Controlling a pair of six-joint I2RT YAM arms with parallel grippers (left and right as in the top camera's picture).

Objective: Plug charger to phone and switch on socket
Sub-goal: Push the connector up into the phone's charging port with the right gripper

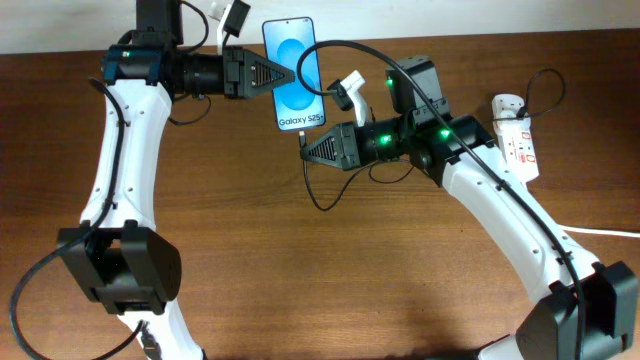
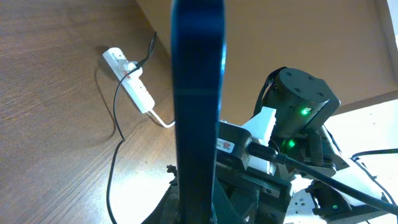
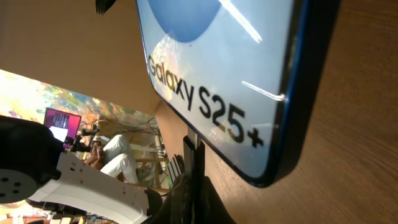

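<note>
Phone in left tool, charger in right tool just beneath.

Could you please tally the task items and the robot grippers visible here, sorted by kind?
phone: 1
power strip: 1
charger cable: 1
grippers: 2 (left gripper, right gripper)
Total: 5
</note>
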